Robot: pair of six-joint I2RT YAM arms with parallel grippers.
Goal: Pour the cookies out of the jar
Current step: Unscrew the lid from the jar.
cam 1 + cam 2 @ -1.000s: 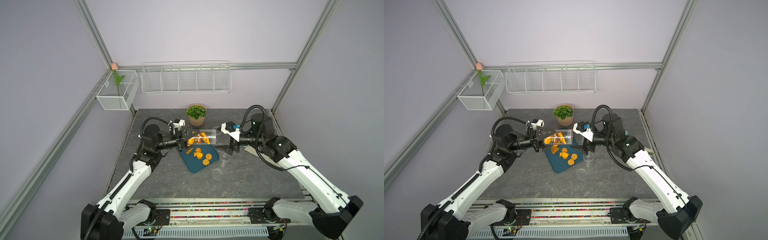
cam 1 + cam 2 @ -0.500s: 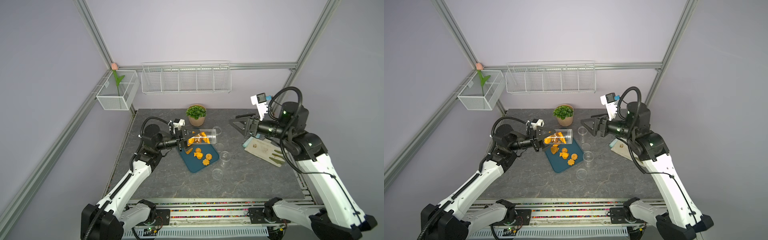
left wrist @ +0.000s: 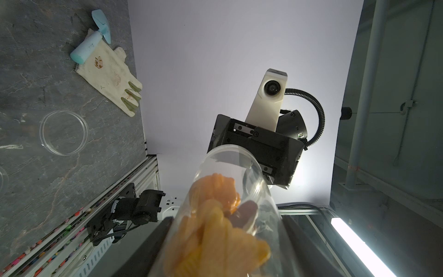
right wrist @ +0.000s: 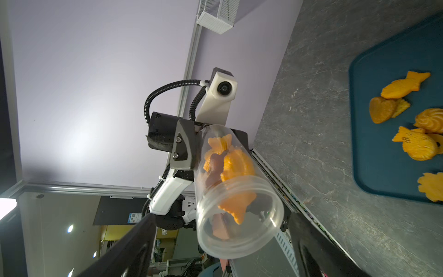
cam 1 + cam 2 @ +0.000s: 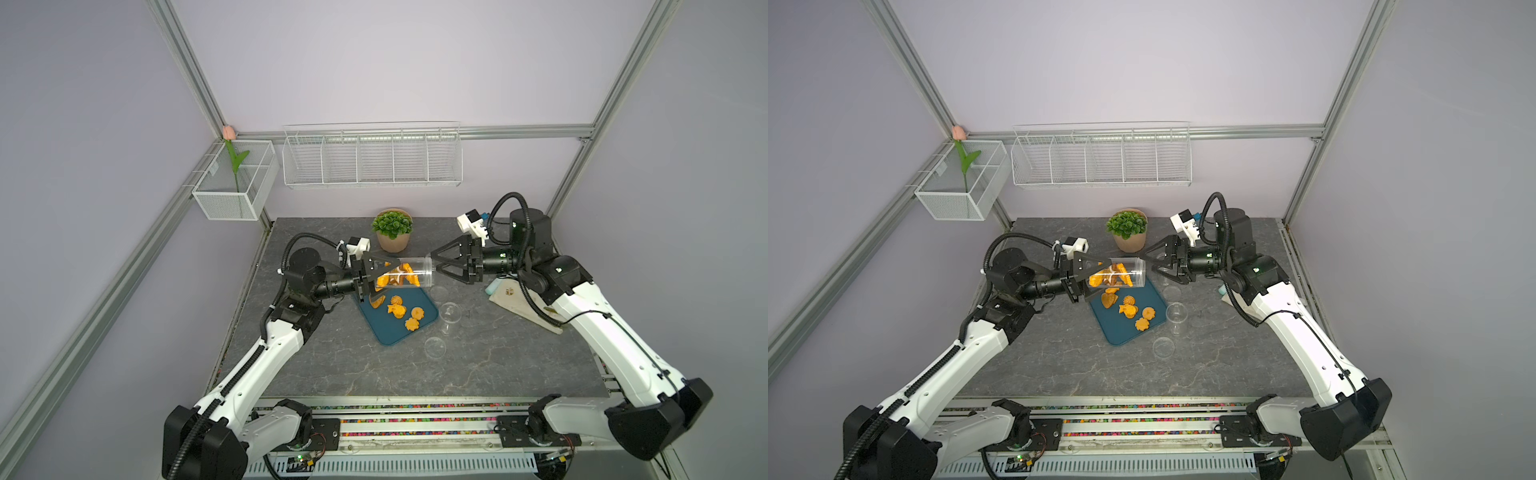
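Both top views show the left gripper (image 5: 379, 281) squeezing the jar (image 5: 415, 272) tight near its closed end. The jar lies on its side up in the air, over the far end of the blue tray (image 5: 386, 334). Some cookies (image 5: 395, 275) sit inside the jar. More cookies lie on the tray. The right gripper (image 5: 434, 262) is spread wide at the jar's mouth and holds nothing.

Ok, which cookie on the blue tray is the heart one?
The heart cookie: smooth and rounded, touching a fish cookie at one end of the blue tray. The others there are fish, swirl and flower shapes.
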